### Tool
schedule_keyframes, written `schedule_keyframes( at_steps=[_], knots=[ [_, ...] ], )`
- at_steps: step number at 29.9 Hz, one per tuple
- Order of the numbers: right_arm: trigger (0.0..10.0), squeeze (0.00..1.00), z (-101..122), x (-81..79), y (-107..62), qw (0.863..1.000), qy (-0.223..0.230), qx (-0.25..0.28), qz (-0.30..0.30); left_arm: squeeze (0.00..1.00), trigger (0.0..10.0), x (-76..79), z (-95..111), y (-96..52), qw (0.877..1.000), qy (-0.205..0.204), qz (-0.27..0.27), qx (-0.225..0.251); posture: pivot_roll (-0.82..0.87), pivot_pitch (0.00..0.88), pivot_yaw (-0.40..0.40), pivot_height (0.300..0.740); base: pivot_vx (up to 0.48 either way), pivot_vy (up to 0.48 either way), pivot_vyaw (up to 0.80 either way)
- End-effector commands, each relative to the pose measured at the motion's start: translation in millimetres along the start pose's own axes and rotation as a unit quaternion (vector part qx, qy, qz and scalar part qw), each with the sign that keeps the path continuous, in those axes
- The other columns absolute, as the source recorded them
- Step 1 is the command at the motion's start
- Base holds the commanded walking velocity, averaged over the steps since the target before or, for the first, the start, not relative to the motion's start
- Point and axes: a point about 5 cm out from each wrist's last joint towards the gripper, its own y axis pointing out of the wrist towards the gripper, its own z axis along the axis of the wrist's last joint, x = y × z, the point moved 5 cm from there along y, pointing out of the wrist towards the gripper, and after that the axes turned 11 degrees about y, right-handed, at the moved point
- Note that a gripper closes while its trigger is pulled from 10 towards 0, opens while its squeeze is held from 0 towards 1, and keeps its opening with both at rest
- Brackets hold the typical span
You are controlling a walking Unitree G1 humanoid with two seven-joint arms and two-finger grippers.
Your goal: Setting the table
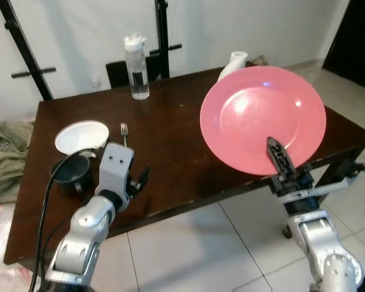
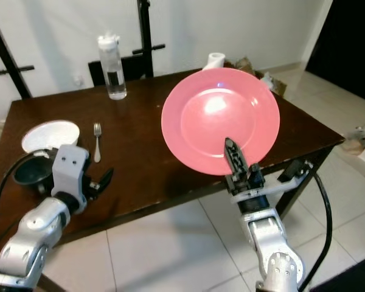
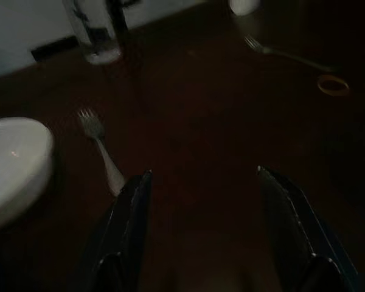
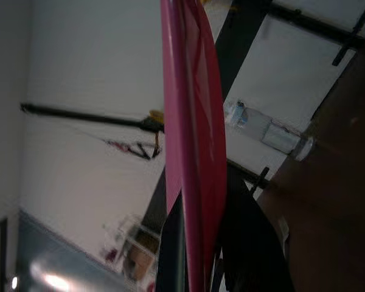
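Two grippers: right gripper (image 1: 278, 159) pinches pink plate (image 1: 263, 118) rim, raised over table (image 1: 176, 146); left gripper (image 3: 201, 182) spread wide, empty, beside fork (image 3: 100, 149).

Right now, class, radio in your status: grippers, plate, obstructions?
Right gripper shut on round pink plate, held above dark wooden table. Left gripper open, near silver fork.

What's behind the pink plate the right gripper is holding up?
A white roll on the table's far edge pokes out above the pink plate, which the right gripper holds raised and tilted. The table surface behind the plate is covered.
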Motion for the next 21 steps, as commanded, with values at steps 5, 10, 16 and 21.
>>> schedule_keyframes(
  at_steps=[5,10,16,21],
  knots=[
    [10.0,0.00,-24.9,13.3,0.4,0.999,0.028,-0.039,-0.022,0.00,10.0,-2.9,-7.9,-3.7,1.000,0.019,0.003,-0.009,0.09,0.092,0.095,0.740,0.480,0.000,0.00],
    [10.0,0.00,-43.1,21.9,10.8,0.996,0.044,-0.064,-0.033,0.00,10.0,0.5,-8.4,-5.8,0.999,0.035,0.002,-0.005,0.10,0.082,0.072,0.740,0.480,0.000,0.00],
    [10.0,0.00,-51.3,22.1,19.3,0.995,0.054,-0.084,-0.024,0.00,10.0,-1.0,-12.2,-12.2,0.999,0.041,0.009,-0.007,0.11,0.080,0.053,0.740,0.480,0.000,0.00],
    [10.0,0.00,-53.4,28.9,20.5,0.994,0.057,-0.087,-0.035,0.00,10.0,1.2,-15.2,-12.8,0.999,0.040,0.004,-0.018,0.11,0.082,0.055,0.740,0.364,0.000,0.00]
  ],
)
